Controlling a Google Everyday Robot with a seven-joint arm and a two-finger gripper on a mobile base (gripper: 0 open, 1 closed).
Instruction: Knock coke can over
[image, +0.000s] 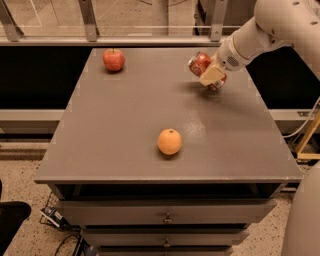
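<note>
The coke can (199, 63) is red with a silver top. It is at the table's far right, tilted far over with its top pointing left. My gripper (213, 76) comes in from the right on the white arm (260, 30) and is shut on the can's middle. A beige finger (212, 75) lies across the can, and red shows on both sides of it. The can's lower end (219, 84) is at the tabletop, over its shadow.
A red apple (114, 59) sits at the far left of the grey table (125, 125). An orange (169, 141) sits near the front middle. Drawers are under the table's front edge. A railing runs behind the table.
</note>
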